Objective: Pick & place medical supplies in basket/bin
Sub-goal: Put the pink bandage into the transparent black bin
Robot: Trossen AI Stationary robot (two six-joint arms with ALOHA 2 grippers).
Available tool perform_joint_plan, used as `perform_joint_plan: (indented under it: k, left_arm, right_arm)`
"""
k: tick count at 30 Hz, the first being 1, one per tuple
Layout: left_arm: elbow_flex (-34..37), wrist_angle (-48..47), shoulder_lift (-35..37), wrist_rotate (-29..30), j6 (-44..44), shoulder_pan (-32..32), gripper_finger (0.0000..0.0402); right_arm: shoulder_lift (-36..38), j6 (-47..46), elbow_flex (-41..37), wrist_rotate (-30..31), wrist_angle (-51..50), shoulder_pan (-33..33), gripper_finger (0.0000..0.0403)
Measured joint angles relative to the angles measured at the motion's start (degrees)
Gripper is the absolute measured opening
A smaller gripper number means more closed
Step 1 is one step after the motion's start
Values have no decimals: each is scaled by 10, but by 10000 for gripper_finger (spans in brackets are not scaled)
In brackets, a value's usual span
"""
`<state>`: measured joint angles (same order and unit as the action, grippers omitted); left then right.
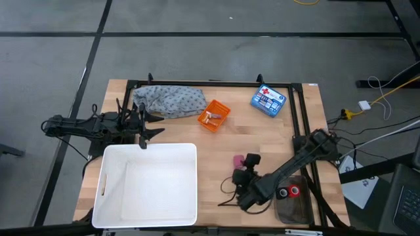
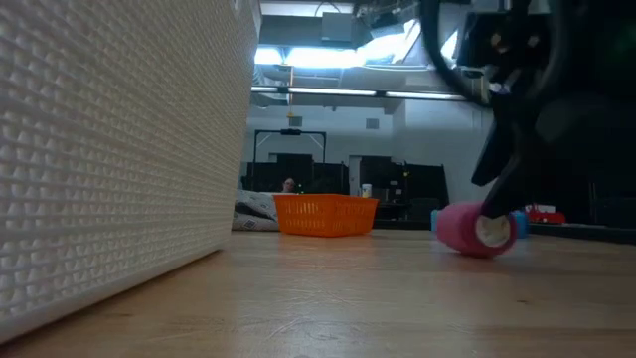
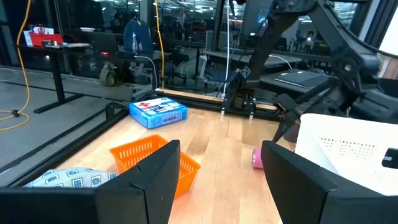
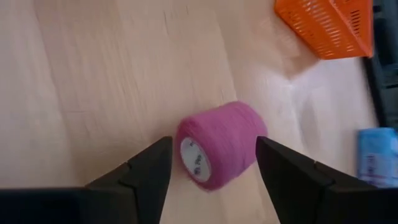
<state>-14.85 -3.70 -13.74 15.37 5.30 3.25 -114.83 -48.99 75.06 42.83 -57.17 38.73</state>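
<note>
The right gripper [image 4: 211, 165] is hovering with its jaws spread apart on either side of a pink roll [image 4: 221, 144] that is lying on the wooden table [image 1: 262, 141], well apart from the orange basket [image 1: 214, 116]. The left gripper [image 3: 217, 180] is waiting open beside the white tub [image 1: 147, 183].

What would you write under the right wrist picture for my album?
Open right end effector poised around a fuzzy pink roll lying on the wooden table.
</note>
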Motion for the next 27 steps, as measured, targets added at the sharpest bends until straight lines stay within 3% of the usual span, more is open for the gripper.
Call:
perform_joint_plan:
  k: [7,18,27]
  left_arm:
    - [0,0,0,0,0,0,222]
    - [0,0,0,0,0,0,222]
    - [0,0,0,0,0,0,221]
  right_arm:
    - [-78,-11,82,-2,-93,-10,232]
    - [-94,-61,78,-25,-140,-18,232]
    - [-94,-96,78,33,-138,-19,210]
